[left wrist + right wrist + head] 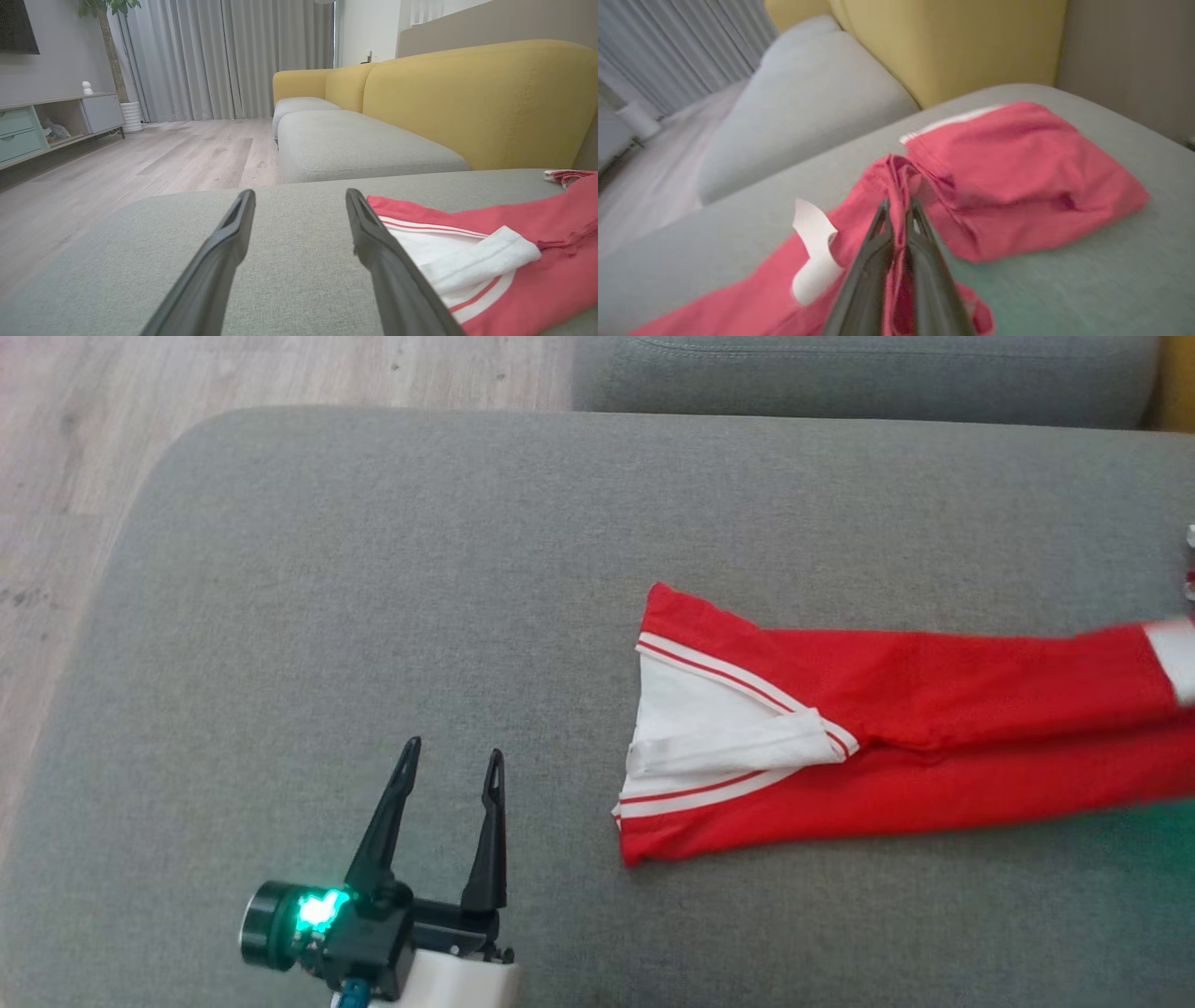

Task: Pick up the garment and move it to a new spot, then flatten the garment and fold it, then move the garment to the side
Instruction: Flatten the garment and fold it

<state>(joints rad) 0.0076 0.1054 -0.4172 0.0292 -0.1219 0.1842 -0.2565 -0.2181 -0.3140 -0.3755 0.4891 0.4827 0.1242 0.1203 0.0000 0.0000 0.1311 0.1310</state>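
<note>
Garment (934,709) lies right of parted left gripper (455,749) (right gripper (900,203) pinches it).

The grey sofa cushion (373,616) carries a red-and-white garment (896,747), seemingly bunched at one end.

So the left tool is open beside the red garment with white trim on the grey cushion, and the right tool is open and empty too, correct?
Not the right tool: the right wrist view shows it shut on a pinched ridge of the red garment with white trim. The left tool is open beside it on the grey fabric cushion, as stated.
</note>
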